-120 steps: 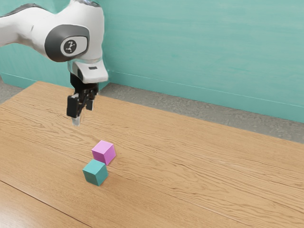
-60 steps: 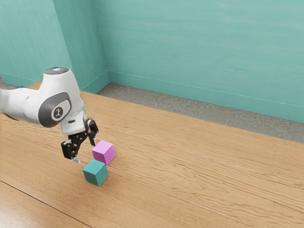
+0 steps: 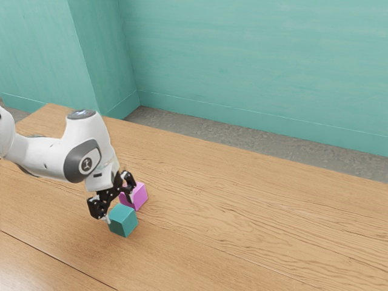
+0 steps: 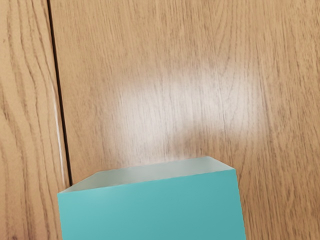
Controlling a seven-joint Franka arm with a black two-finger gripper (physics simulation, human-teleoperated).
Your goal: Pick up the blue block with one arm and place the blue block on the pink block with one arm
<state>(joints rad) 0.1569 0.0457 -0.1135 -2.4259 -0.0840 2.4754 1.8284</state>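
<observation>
The blue block [image 3: 123, 220], teal in colour, rests on the wooden table [image 3: 254, 206]. Just behind it, and nearly touching it, sits the pink block [image 3: 139, 194], partly hidden by my hand. My gripper [image 3: 113, 204] hangs low, directly over the blue block's upper left edge, with its black fingers spread open and nothing held. In the wrist view the blue block [image 4: 150, 205] looms close under the hand, over bare wood.
A dark seam between table planks [image 4: 57, 100] runs beside the blue block. Teal walls [image 3: 254, 54] and a grey floor strip [image 3: 254, 136] lie beyond the table's far edge. My white arm [image 3: 42, 157] reaches in from the exterior view's left.
My arm has swung down from high above the table; the open gripper dropped from beside the pink block to just over the blue block. Neither block has moved.
</observation>
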